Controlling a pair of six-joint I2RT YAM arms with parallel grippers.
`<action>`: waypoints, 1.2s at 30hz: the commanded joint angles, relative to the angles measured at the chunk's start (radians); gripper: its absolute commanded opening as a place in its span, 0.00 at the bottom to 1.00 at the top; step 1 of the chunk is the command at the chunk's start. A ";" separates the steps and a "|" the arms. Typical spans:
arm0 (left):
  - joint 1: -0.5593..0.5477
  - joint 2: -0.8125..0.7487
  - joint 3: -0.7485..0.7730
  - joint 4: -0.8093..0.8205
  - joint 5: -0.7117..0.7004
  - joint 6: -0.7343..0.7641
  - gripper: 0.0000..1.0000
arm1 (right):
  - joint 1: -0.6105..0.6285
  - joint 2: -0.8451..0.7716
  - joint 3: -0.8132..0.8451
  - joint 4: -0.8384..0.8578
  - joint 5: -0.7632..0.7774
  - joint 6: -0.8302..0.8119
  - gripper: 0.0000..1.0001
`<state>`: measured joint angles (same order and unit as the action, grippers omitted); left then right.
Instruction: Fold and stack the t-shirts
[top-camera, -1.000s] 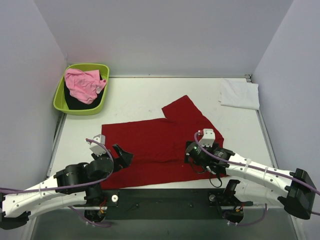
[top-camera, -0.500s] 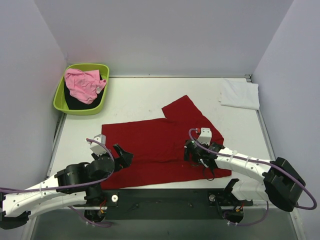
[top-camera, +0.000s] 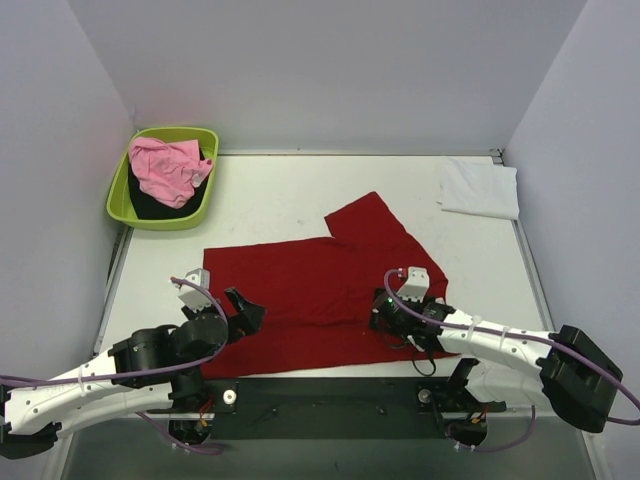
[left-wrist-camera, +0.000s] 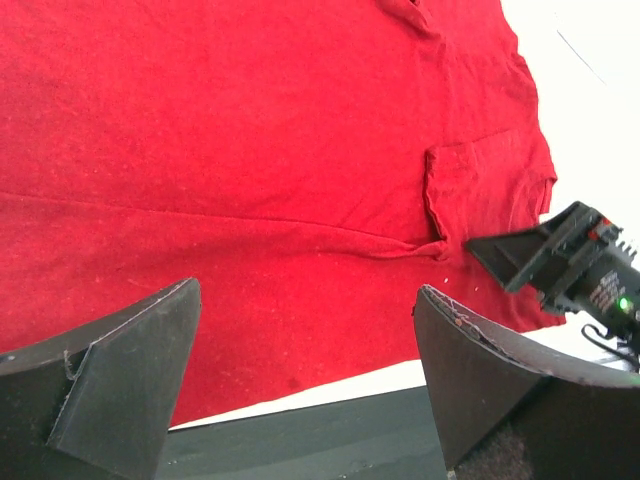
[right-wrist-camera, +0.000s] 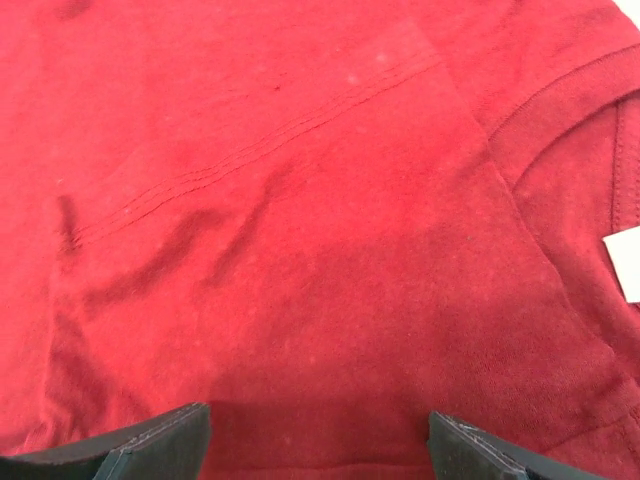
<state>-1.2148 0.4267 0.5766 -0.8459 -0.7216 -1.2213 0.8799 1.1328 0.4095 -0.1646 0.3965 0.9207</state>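
Observation:
The deep red t-shirt (top-camera: 310, 290) lies spread flat across the near middle of the table. My left gripper (top-camera: 250, 312) is open and empty, hovering over the shirt's near left part (left-wrist-camera: 280, 180), its fingers (left-wrist-camera: 130, 370) wide apart (left-wrist-camera: 305, 300). My right gripper (top-camera: 382, 320) is open and low over the shirt's near right part, close to the cloth (right-wrist-camera: 300, 250), with nothing between its fingertips (right-wrist-camera: 318, 420). The white t-shirt (top-camera: 480, 188) lies folded at the back right. The pink t-shirt (top-camera: 168, 168) lies crumpled on the black one (top-camera: 150, 203) in the tub.
The lime-green tub (top-camera: 118, 200) stands at the back left against the wall. The table's near edge (left-wrist-camera: 330, 385) runs just below the shirt's hem, with the dark arm mount beyond it. A white neck label (right-wrist-camera: 625, 265) shows by the collar in the right wrist view.
My right gripper has shifted slightly over the shirt's near right part and now sits a little nearer the front edge. The left arm and the shirts have not moved.

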 joint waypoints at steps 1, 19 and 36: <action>0.000 0.001 0.011 -0.056 -0.047 -0.029 0.97 | 0.112 -0.007 -0.061 -0.200 -0.096 0.208 0.91; 0.000 0.065 0.101 -0.192 -0.130 -0.063 0.97 | 0.280 -0.119 0.032 -0.470 0.022 0.383 0.91; 0.627 0.449 0.307 0.272 0.310 0.465 0.97 | -0.179 0.019 0.626 -0.299 0.064 -0.239 1.00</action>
<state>-0.8463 0.7948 0.8738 -0.7883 -0.7319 -0.9375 0.8513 1.0798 0.9791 -0.5461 0.5652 0.8608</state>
